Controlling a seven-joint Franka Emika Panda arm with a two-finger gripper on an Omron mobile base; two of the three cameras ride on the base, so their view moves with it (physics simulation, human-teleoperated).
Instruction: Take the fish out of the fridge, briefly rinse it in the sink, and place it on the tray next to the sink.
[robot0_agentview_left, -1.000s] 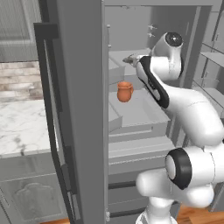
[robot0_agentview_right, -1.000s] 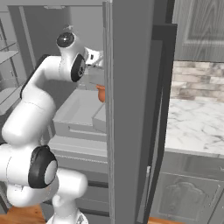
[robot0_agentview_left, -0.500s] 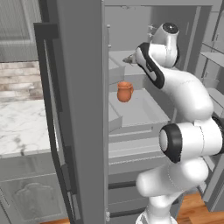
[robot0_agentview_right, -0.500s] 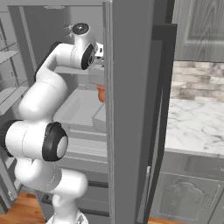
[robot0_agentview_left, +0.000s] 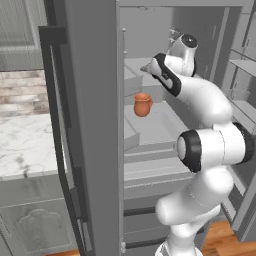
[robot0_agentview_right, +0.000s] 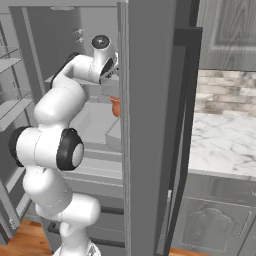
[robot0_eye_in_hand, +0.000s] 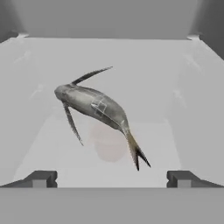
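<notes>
The fish (robot0_eye_in_hand: 94, 107) lies on a pale grey shelf (robot0_eye_in_hand: 109, 57) inside the fridge (robot0_agentview_left: 90, 125), straight ahead of the hand camera, its blunt head toward the upper left of that view and its tapered brownish tail pointing down to the right, with thin fins sticking out above and below the body. A faint reddish blur shows through the shelf just under the fish. The gripper (robot0_eye_in_hand: 109, 178) is spread wide, its two dark finger tips (robot0_eye_in_hand: 41, 178) far apart at the bottom of the hand view, holding nothing, and the fish sits beyond them without touching either tip. In the left base view the white arm (robot0_agentview_left: 210, 145) reaches up into the open fridge with the hand at the upper shelf, and one shelf lower stands an orange-brown clay pot (robot0_agentview_left: 142, 105), upright and well apart from the hand. The fish itself cannot be made out in the right base view and shows only as a small grey tip in the left one, while the pot is clear in the left one and half hidden by the door edge in the right one (robot0_agentview_right: 115, 106). The fridge door (robot0_agentview_right: 145, 125) stands open with its dark frame toward the cameras. Beyond the door, a marble counter (robot0_agentview_right: 225, 142) with a brick backsplash (robot0_agentview_right: 225, 92) runs beside the fridge, above grey cabinet fronts (robot0_agentview_right: 215, 225).
</notes>
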